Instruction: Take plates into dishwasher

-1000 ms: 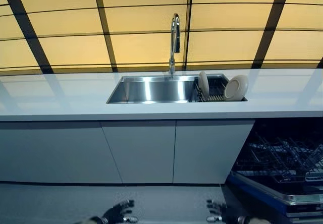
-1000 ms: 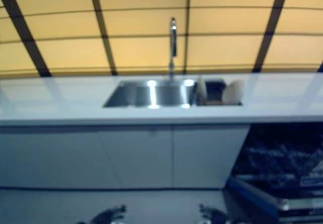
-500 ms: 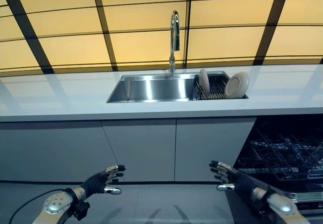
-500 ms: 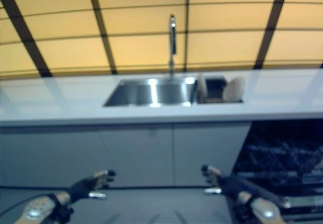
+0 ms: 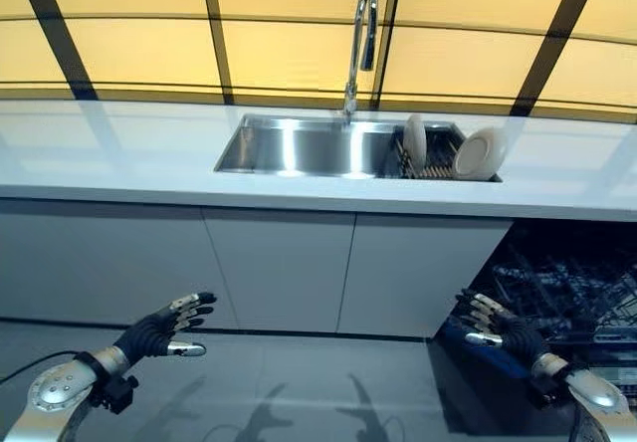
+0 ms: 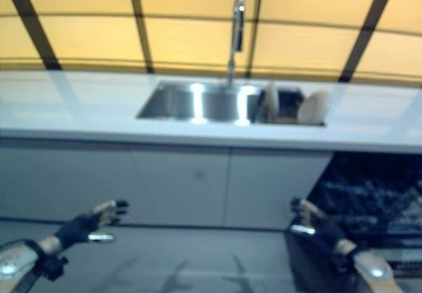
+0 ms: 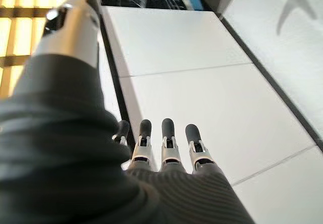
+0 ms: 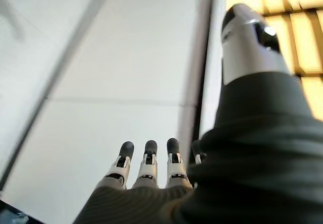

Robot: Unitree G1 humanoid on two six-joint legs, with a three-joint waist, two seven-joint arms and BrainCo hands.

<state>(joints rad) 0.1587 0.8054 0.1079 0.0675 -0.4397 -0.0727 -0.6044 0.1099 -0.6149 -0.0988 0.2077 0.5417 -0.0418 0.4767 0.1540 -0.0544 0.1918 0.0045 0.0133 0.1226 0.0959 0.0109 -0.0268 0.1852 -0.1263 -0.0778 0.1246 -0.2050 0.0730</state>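
Two cream plates stand on edge in a dark rack (image 5: pixel 436 163) at the right end of the steel sink (image 5: pixel 299 148): one (image 5: pixel 415 141) near the rack's left side, one (image 5: pixel 478 153) leaning at its right. The dishwasher (image 5: pixel 567 293) is open at the lower right, its wire rack showing. My left hand (image 5: pixel 159 331) is open and empty, low in front of the white cabinets. My right hand (image 5: pixel 503 328) is open and empty, beside the dishwasher. Both hands are far below the plates.
A tall chrome tap (image 5: pixel 360 34) rises behind the sink. A long white counter (image 5: pixel 119 158) runs across, with flat white cabinet doors (image 5: pixel 279 268) below it. A yellow panelled wall with dark bars (image 5: pixel 289 24) stands behind.
The camera has shifted, so the sink sits a little to the right and the counter higher. Both hands have risen into view and spread further apart.
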